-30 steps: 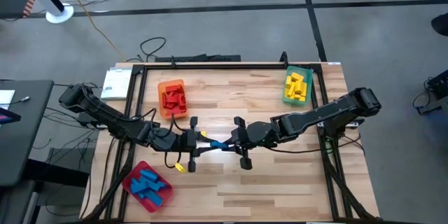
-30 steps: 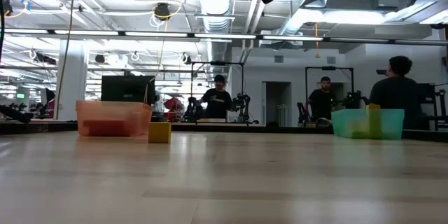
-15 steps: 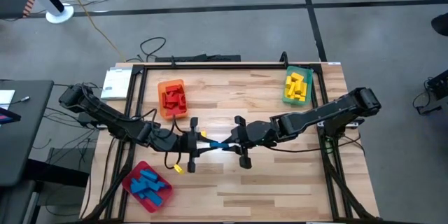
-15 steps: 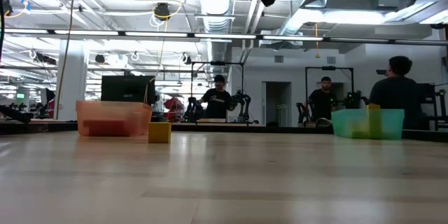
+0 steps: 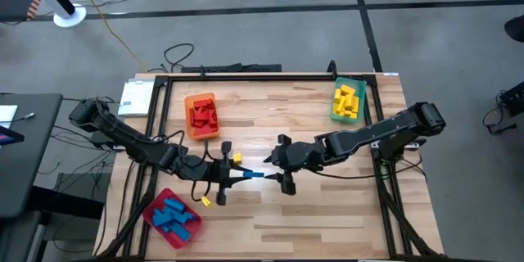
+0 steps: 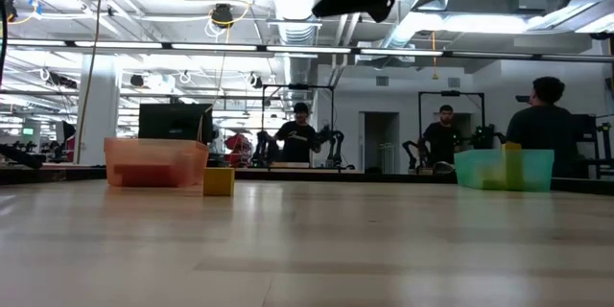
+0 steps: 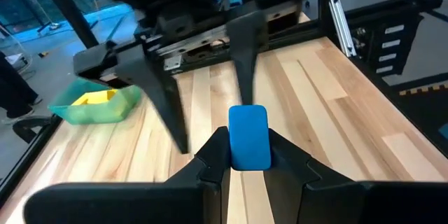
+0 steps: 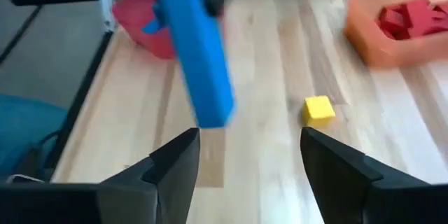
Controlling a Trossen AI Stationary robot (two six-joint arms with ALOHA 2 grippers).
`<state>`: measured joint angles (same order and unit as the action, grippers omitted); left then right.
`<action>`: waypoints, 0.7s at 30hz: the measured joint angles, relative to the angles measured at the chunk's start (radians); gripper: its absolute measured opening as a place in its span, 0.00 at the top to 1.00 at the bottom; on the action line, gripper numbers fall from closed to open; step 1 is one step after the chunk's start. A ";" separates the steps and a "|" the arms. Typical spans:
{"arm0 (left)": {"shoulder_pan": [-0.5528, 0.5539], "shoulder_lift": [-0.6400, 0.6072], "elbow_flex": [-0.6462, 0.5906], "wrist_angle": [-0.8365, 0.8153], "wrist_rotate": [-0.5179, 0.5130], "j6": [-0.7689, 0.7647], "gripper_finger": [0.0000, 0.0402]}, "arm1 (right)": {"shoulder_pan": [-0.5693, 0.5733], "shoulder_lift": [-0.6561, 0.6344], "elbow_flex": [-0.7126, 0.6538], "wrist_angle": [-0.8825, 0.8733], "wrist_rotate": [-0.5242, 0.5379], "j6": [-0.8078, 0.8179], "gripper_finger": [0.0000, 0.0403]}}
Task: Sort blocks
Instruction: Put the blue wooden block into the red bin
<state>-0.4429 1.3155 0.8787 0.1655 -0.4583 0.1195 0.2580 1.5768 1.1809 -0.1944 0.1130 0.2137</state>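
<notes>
Left tool (image 7: 250,159) clamps blue block (image 7: 249,137) mid-table; right tool (image 8: 248,155) facing, spread, empty

On the bench (image 5: 327,213), one tray (image 5: 201,115) sits back left, another (image 5: 347,101) back right, a third (image 5: 173,217) front left; a loose block (image 5: 237,158) lies mid-bench.

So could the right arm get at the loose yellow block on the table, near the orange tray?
Probably yes. The right pincer stands open and empty, the small yellow cube lies bare on the wooden tabletop close by, though the left pincer, shut on a blue rectangular bar, hovers just beside it.
</notes>
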 joint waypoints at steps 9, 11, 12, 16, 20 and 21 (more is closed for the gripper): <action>-0.023 -0.089 0.000 -0.108 -0.055 0.019 0.87 | -0.005 0.000 0.000 -0.088 0.054 0.008 0.35; -0.030 -0.124 0.000 -0.147 -0.060 0.007 0.87 | -0.005 0.000 0.000 -0.113 0.070 0.021 0.35; -0.036 -0.145 0.000 -0.183 -0.059 -0.003 0.87 | -0.005 0.000 0.000 -0.126 0.075 0.026 0.35; -0.063 -0.224 0.000 -0.321 -0.045 -0.057 0.87 | -0.006 0.000 0.000 -0.165 0.077 0.048 0.35; -0.099 -0.301 0.000 -0.477 -0.004 -0.153 0.87 | -0.005 0.000 0.000 -0.176 0.076 0.051 0.35; -0.108 -0.319 0.000 -0.521 0.020 -0.178 0.87 | -0.005 0.000 0.000 -0.176 0.076 0.051 0.35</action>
<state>-0.5512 0.9963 0.8791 -0.3552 -0.4385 -0.0588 0.2527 1.5768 1.1809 -0.3706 0.1894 0.2646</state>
